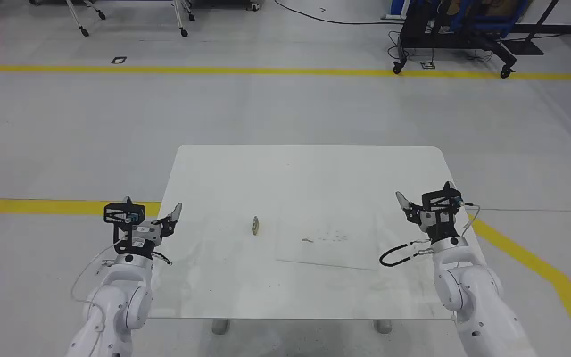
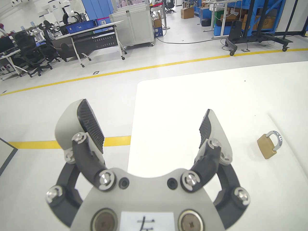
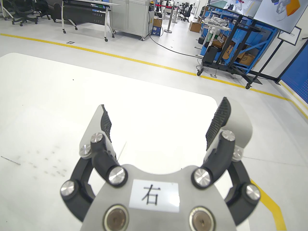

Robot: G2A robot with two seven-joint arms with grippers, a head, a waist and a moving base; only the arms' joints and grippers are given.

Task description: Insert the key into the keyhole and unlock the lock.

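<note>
The left end effector [image 2: 146, 111] hangs open and empty by the left edge of the white rectangular counter [image 1: 312, 178]. The right end effector [image 3: 163, 106], equally open and empty, hangs by its right edge. The small brass padlock with a silver shackle [image 2: 267, 146] lies mid-counter, well apart from both. Seemingly nothing is begun: fetching the key, inserting and turning it all remain.

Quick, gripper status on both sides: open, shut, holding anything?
Left gripper: open, fingers spread, holding nothing.
Right gripper: open, fingers spread, holding nothing.
</note>
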